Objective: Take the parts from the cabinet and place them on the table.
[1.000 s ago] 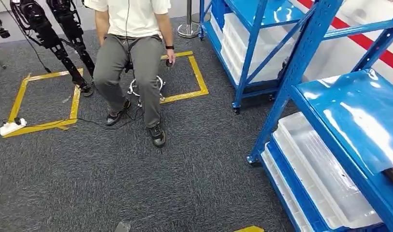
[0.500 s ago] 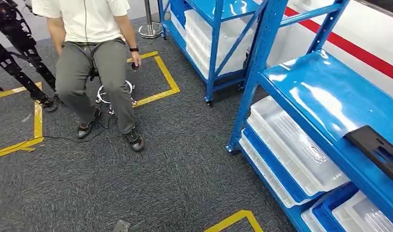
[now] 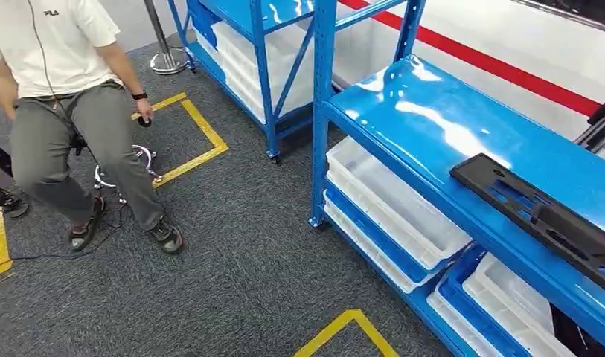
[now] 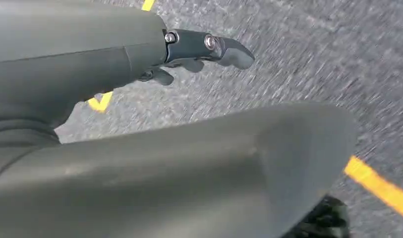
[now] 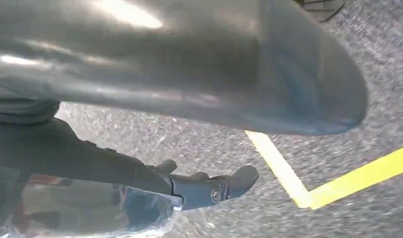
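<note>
View swung right; part [image 3: 541, 217] on cabinet shelf [image 3: 433, 119].

Person [image 3: 68, 111] seated on stool [image 3: 124, 165] at far left; yellow tape lines [image 3: 191, 137] laid on grey carpet [image 3: 232, 275]; metal stanchion [image 3: 165, 56] placed beyond.

You've got a glossy blue metal rack [image 3: 433, 119] throwing back the lights, with a matt black plastic part [image 3: 541, 216] lying on its shelf. Below it, translucent white plastic trays [image 3: 392, 204] look smooth, and the floor is rough grey carpet [image 3: 232, 275] with yellow tape [image 3: 344, 327].
</note>
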